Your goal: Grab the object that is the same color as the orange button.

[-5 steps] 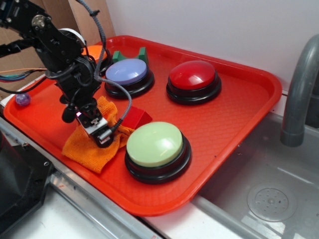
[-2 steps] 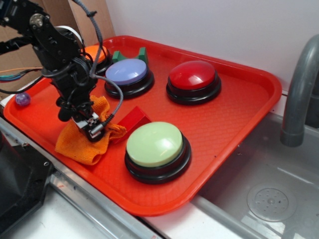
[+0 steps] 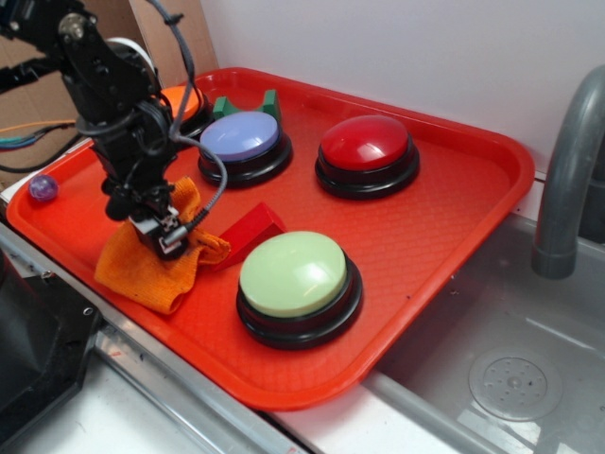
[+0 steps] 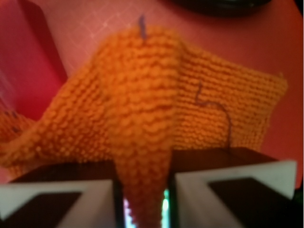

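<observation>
Cloth [image 3: 146,270] getting pinched in the gripper [image 3: 170,242] near the front left of the tray [image 3: 444,218], right beside the red block [image 3: 248,230] and a bit left of the green button [image 3: 298,274]. Orange button [image 3: 180,99] sitting way back behind the arm. Probably worth lifting straight up and slow, keeping the squeeze firm so the fabric isn't slipping out.

Wrist view: jaws clamping on a bunched ridge of cloth [image 4: 142,142], rest of it draping down and outward onto the tray.

gripper [image 3: 168,242] down-pointed, jaws pinched closed
</observation>
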`<state>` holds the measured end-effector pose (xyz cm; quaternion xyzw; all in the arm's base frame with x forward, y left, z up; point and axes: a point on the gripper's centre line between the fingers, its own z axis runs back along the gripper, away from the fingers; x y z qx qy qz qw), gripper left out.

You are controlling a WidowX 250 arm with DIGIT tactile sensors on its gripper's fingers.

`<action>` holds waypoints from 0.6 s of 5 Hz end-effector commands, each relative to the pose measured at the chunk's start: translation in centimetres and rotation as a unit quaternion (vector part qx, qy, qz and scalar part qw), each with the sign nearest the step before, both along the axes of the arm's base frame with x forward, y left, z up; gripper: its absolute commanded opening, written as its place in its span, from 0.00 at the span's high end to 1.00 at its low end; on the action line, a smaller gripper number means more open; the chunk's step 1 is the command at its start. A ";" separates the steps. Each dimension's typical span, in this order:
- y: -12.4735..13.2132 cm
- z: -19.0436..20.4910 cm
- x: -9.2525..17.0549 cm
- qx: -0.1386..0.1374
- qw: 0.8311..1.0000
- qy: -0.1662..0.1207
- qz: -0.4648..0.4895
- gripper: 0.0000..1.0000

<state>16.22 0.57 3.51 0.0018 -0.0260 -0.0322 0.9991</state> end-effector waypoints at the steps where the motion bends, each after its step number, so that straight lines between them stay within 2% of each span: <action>1: 1.9 9.6 1.8 0.017 0.999 0.019 0.040 1.00; 2: 3.5 14.5 1.0 0.014 0.997 0.002 0.077 1.00; 3: 3.8 16.5 0.4 0.024 0.995 -0.014 0.091 1.00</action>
